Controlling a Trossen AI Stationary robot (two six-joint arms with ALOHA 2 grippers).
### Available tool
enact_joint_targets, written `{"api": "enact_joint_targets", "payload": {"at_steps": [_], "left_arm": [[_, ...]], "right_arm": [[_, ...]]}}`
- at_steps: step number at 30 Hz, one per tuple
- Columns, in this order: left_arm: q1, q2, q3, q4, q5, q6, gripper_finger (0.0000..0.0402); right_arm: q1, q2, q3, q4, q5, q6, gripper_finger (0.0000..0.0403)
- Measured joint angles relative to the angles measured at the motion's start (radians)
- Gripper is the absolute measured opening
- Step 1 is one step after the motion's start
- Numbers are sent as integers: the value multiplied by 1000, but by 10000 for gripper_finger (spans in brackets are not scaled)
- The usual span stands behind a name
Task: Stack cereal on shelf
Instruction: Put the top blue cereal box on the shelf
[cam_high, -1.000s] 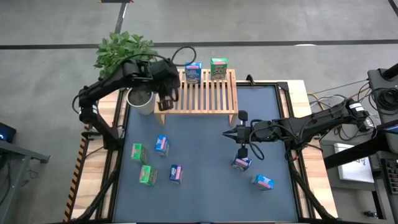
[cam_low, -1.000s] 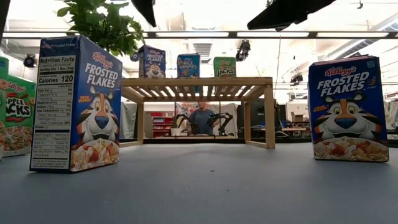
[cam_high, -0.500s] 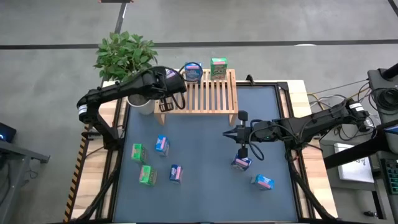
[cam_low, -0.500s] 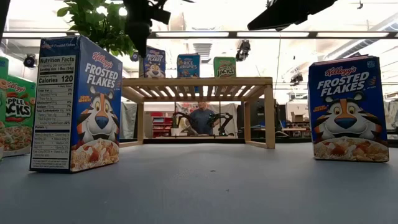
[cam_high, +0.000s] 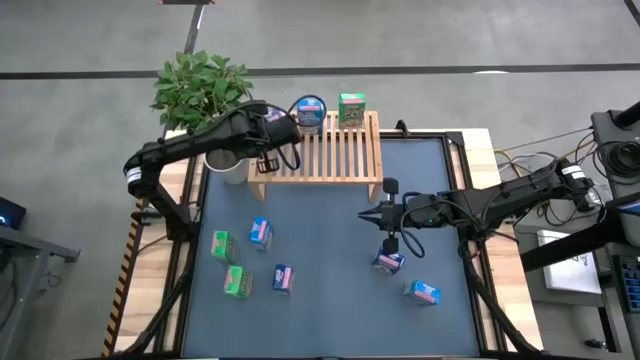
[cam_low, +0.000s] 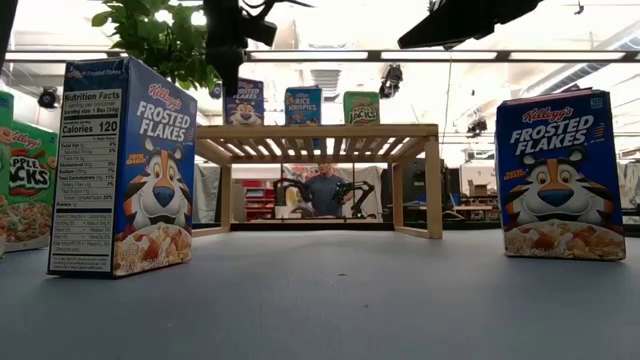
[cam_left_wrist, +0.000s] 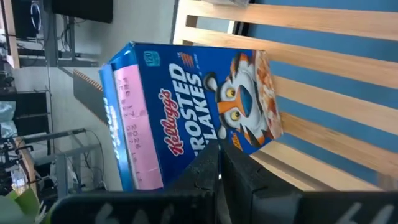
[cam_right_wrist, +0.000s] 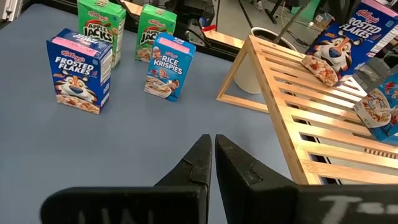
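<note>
Big grey room floor all round, a blue mat (cam_high: 330, 250) on the table. On the mat's far edge, the wooden shelf (cam_high: 330, 150). On its slats near the left back corner, a blue tiger box (cam_left_wrist: 186, 112). Stands with its long side up, print facing the front (cam_low: 245, 100). Further along the same back edge, a second blue box (cam_high: 310, 115) and a green box (cam_high: 351, 107). Right up against the tiger box, the left gripper (cam_left_wrist: 219, 163), fingers pressed shut with nothing between them. Reaches in from the plant (cam_high: 200, 82) side, box straight ahead of the tips. Touching or just beside, hard to tell which. Looks set for a little push with shut fingers, not a grab; would need to open first to pick anything up. Much nearer this box than the right gripper (cam_high: 390, 215), which waits over the mat, also shut and holding nothing. More small boxes (cam_high: 260, 232) well apart on the mat, not yet on the shelf. Far behind the shelf, a person (cam_low: 324, 190). A second ago, left gripper higher up by the shelf's front left leg; now further back by the box. Right arm unmoved.
</note>
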Motion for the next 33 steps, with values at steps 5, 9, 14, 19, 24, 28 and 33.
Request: {"api": "enact_joint_targets", "payload": {"at_steps": [5,9,14,19,24,28,33], "left_arm": [[13,2,0,23,0,34,0],[3,1,0,19,0,54,0],[-25,-27,0,-102,50,65,0],[-5,-36,0,-134,99,66,0],[37,-34,0,-80,79,70,0],[65,-28,0,-30,79,71,0],[82,-28,0,61,79,106,0]], "right_arm": [[0,0,0,0,0,-8,12],[0,0,0,0,0,-7,12],[0,0,0,0,0,-7,12],[0,0,0,0,0,-8,12],[0,0,0,0,0,-14,12],[0,0,0,0,0,-14,12],[0,0,0,0,0,-20,12]]}}
